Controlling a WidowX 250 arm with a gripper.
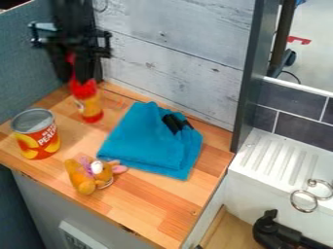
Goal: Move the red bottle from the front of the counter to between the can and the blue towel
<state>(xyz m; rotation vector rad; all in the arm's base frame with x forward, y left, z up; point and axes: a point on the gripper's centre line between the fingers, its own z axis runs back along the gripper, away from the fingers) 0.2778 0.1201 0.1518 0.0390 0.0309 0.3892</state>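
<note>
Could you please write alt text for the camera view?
A black gripper is at the red top of a bottle on a wooden counter, near a can, a small orange plush toy and a folded blue cloth with a black object on it.

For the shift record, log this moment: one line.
pincer at red-topped bottle | can nearby | plush toy beside folded blue cloth | dark item on cloth
</note>
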